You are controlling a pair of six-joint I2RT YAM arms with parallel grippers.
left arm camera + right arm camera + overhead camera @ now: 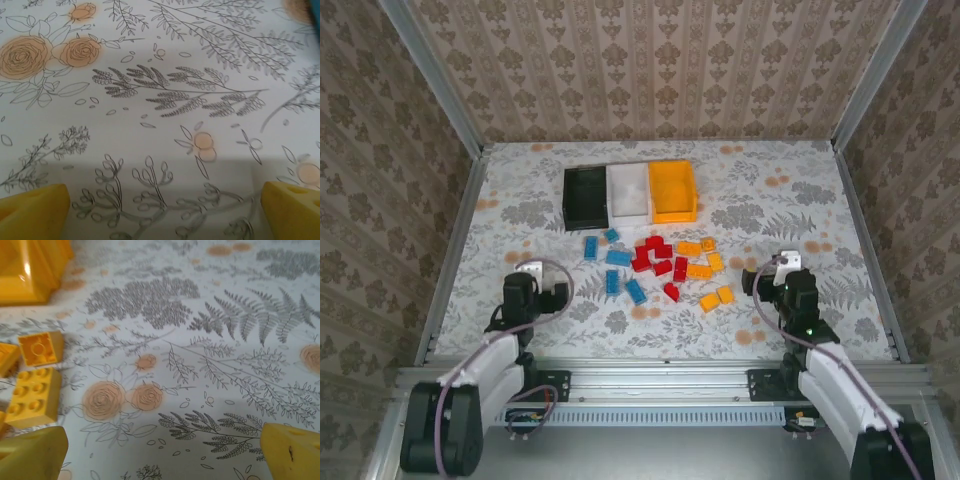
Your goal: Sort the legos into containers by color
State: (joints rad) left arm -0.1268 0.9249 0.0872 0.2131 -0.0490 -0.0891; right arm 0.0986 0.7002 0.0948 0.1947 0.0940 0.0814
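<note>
Three containers stand in a row at the back: black (585, 195), white (628, 190) and orange-yellow (673, 190), whose corner (27, 270) shows in the right wrist view. The legos lie loose in front of them: blue ones (618, 258) on the left, red ones (656, 256) in the middle, orange ones (705, 266) on the right. My left gripper (162, 217) hovers open over bare cloth, left of the blue legos. My right gripper (160, 457) is open too, with nothing between its fingers. Two orange legos (33, 396) lie just left of its left fingertip (30, 455).
The flower-print tablecloth (790, 200) covers the table, walled in by patterned panels with metal posts (470, 150). Both arms (505, 350) sit low at the near edge, on either side of the lego pile.
</note>
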